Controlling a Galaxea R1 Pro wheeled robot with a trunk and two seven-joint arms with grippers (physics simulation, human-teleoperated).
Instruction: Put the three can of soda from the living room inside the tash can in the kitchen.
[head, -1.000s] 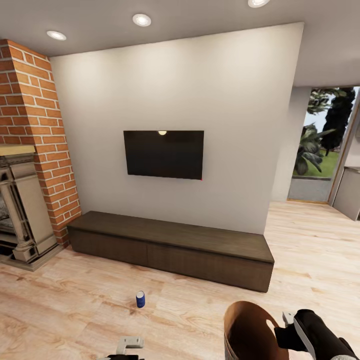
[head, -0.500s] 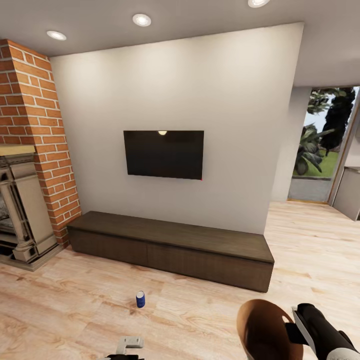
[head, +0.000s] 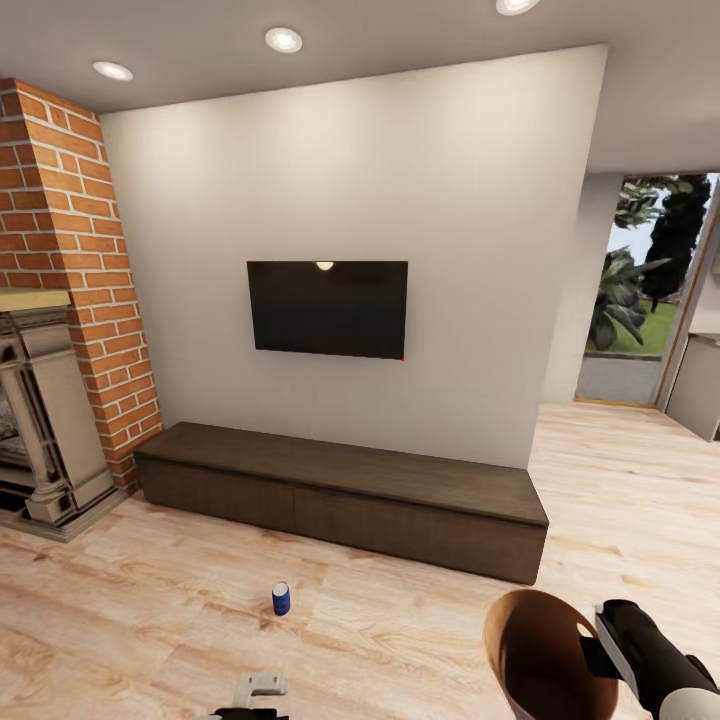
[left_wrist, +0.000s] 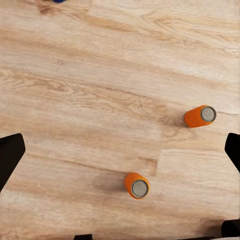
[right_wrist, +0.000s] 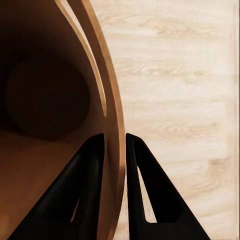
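Cans on the wood floor, bin held at the right.

Left end effector (left_wrist: 120, 150) is mostly cut off at the head view's lower edge; in its wrist view the dark fingertips (left_wrist: 10, 157) stand wide apart above two orange cans (left_wrist: 136, 184) (left_wrist: 200, 116) with grey tops, upright, well apart. Blue can (head: 281, 598) with a white band stands before the cabinet (head: 340, 495). Right end effector (right_wrist: 114, 150) pinches the rim of the bin (head: 540, 650), tan-brown inside, partly cropped.
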